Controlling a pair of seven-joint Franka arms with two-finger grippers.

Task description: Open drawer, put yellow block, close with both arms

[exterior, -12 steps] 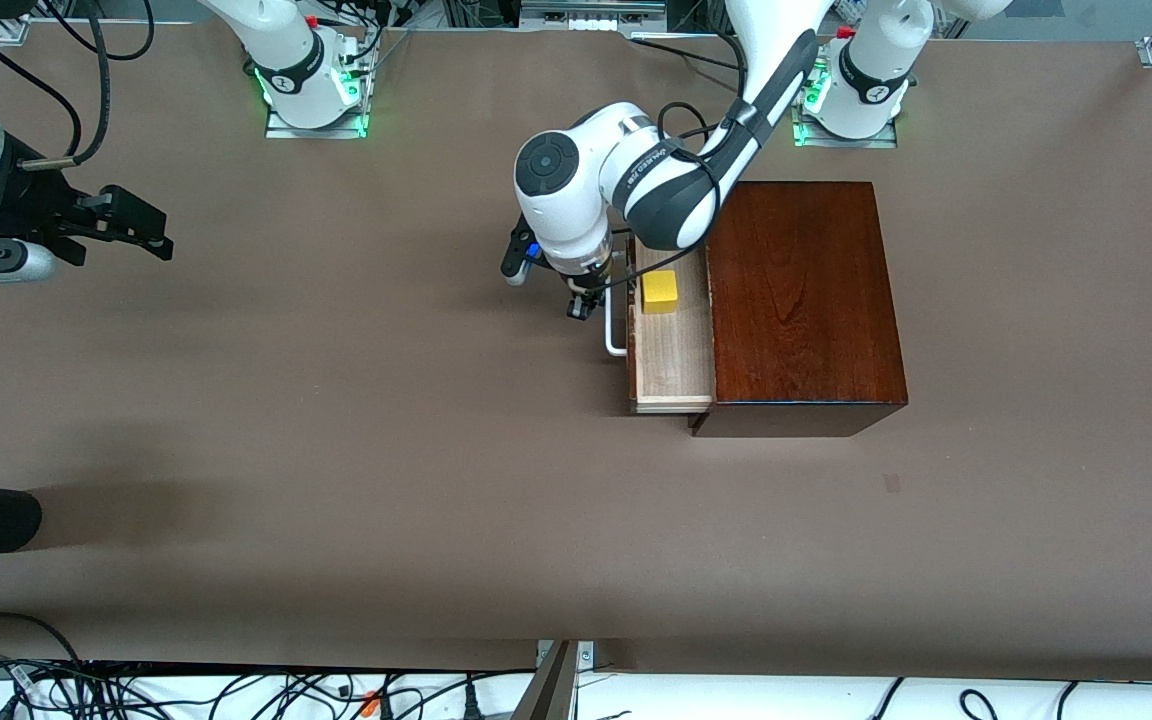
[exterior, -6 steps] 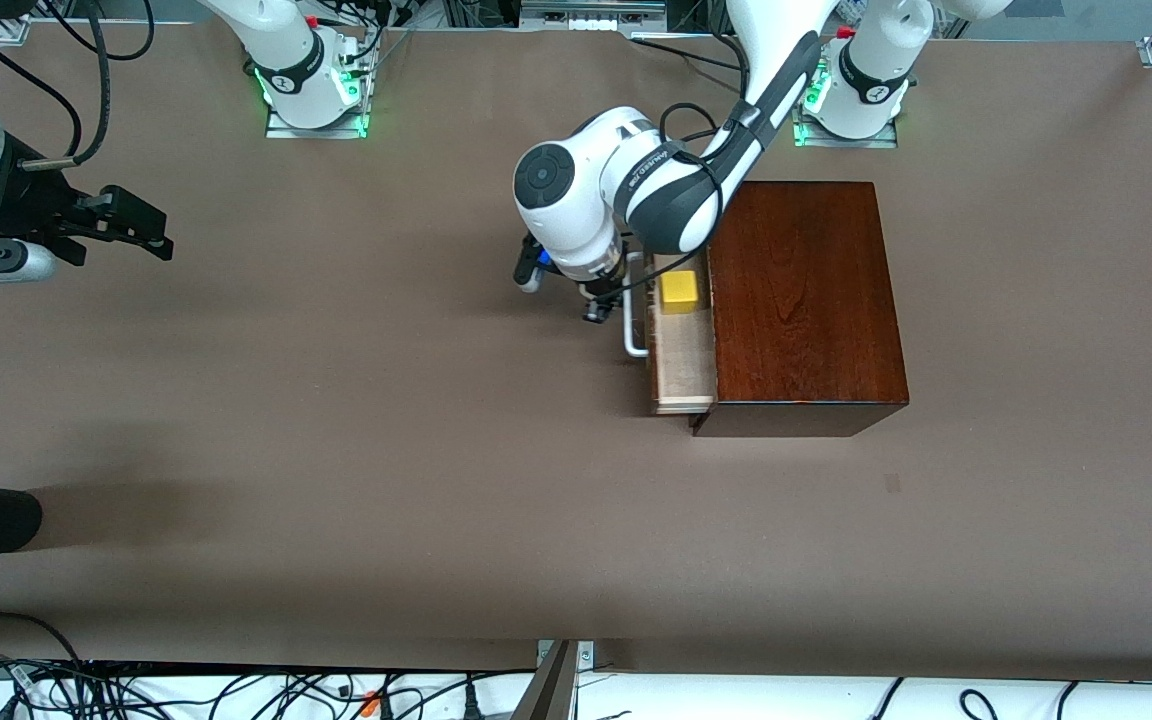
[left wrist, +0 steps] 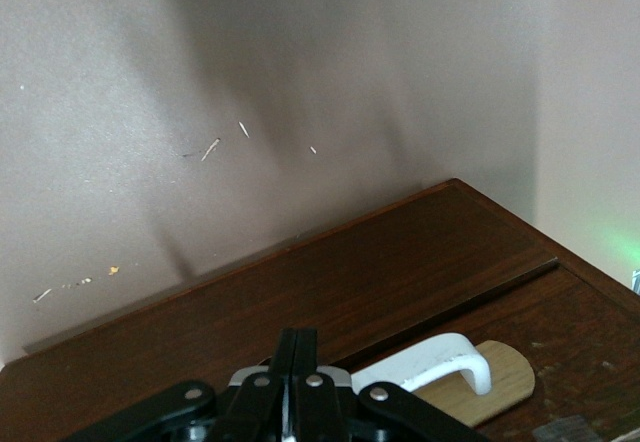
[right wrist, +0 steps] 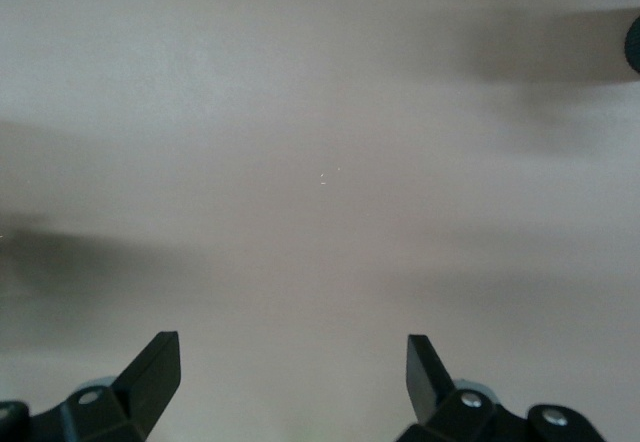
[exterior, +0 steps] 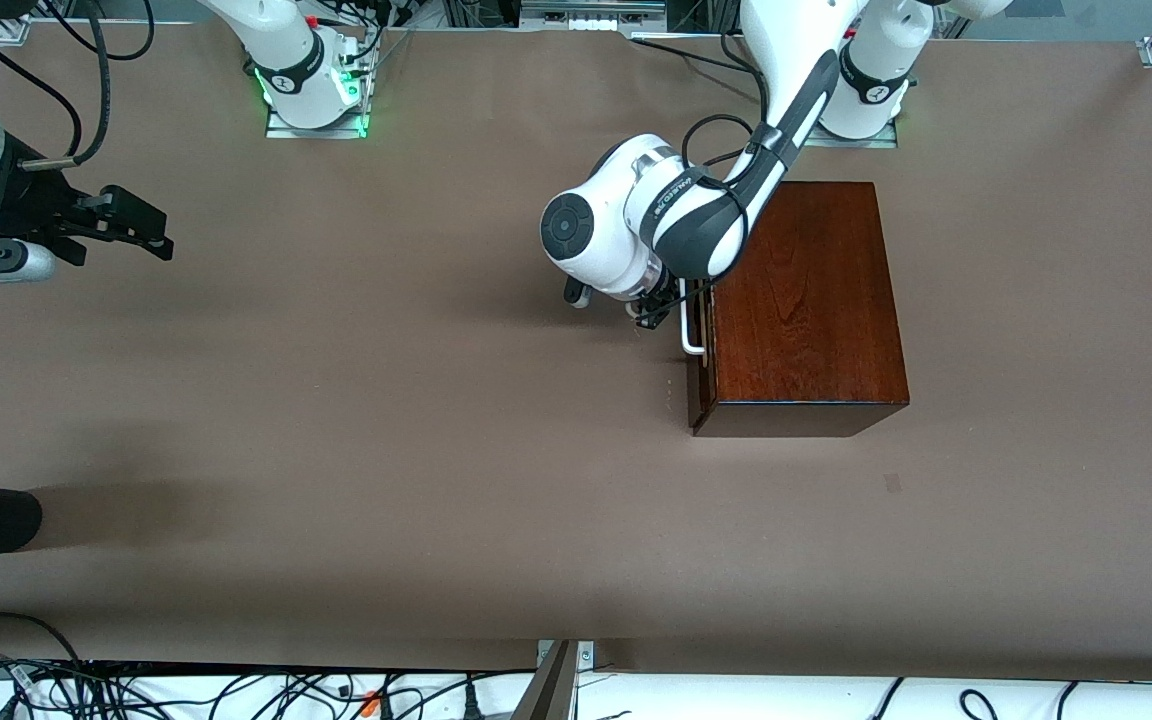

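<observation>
Drawer (exterior: 698, 345) flush in box (exterior: 801, 300)

1. I see the drawer (exterior: 696, 330) pushed flush into its dark mahogany box (exterior: 801, 300), white handle (exterior: 688, 328) facing the right arm's end of the tabletop.
2. I can't see the yellow block.

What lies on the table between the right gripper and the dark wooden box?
Front view: only bare brown tabletop between the open right gripper and the glossy dark mahogany box, besides the left gripper at its white U-shaped handle.
</observation>
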